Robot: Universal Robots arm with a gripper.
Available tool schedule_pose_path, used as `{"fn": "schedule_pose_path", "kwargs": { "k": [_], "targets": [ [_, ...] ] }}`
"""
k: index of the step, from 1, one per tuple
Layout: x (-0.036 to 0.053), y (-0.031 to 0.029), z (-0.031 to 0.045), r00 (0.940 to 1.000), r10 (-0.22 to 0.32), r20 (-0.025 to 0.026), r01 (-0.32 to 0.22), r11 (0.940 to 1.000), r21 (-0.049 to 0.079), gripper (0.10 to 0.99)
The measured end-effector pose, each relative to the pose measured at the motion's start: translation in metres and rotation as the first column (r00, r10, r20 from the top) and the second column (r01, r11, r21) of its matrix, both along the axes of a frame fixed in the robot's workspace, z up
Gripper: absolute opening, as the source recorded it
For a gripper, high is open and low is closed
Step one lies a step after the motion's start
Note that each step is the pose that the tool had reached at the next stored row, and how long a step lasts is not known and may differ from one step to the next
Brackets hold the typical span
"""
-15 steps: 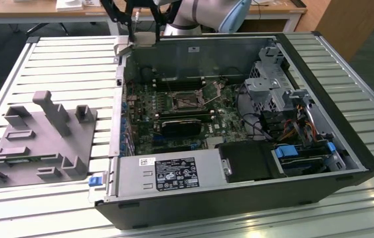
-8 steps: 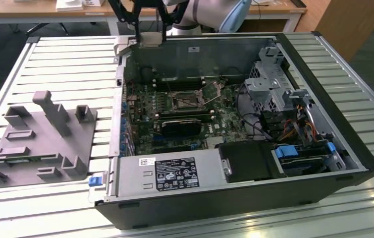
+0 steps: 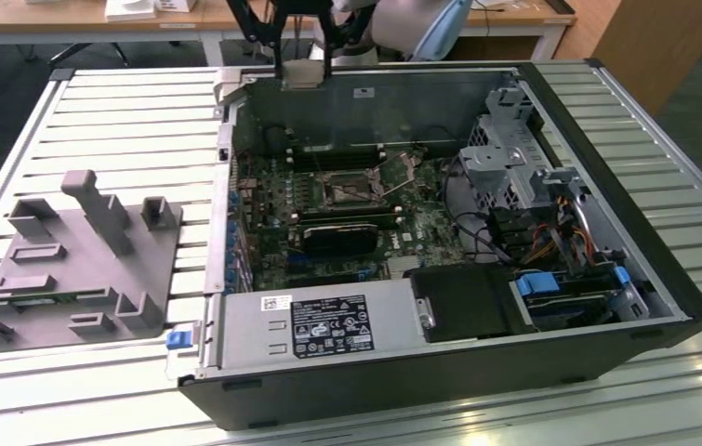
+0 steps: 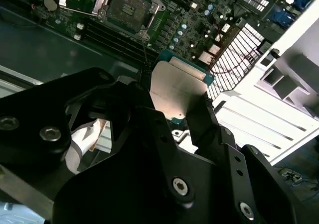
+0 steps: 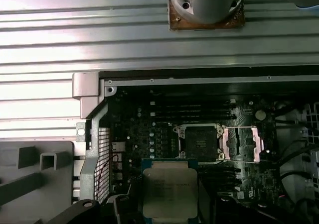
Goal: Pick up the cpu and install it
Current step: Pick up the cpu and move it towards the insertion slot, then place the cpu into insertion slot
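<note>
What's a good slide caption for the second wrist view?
The gripper holds the cpu by its edges over the open computer case, the motherboard socket beyond.

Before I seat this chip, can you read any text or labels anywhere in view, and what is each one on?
None can be read.
Black label on the power supply: print too small.
White sticker beside it: too small.
cpu top, held in the gripper: faint marking, blurred.

Lab workbench (image 3: 115, 102) with opened computer (image 3: 450, 390)
</note>
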State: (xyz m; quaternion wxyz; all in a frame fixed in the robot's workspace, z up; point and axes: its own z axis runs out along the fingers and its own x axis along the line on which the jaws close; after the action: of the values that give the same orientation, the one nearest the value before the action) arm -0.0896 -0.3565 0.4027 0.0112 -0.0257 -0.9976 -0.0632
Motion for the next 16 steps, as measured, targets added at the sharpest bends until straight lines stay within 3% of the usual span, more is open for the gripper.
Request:
{"fn": "schedule_pose_path", "kwargs": {
  "k": [11,16],
  "targets": [
    [0.0403,0.0058,-0.0017,1.0,0.0,0.0,0.0,1.0,0.001,0.537],
    [0.0472,0.0058,-0.0019,1.0,-0.001,0.0,0.001,1.0,0.001,0.537]
  ]
}}
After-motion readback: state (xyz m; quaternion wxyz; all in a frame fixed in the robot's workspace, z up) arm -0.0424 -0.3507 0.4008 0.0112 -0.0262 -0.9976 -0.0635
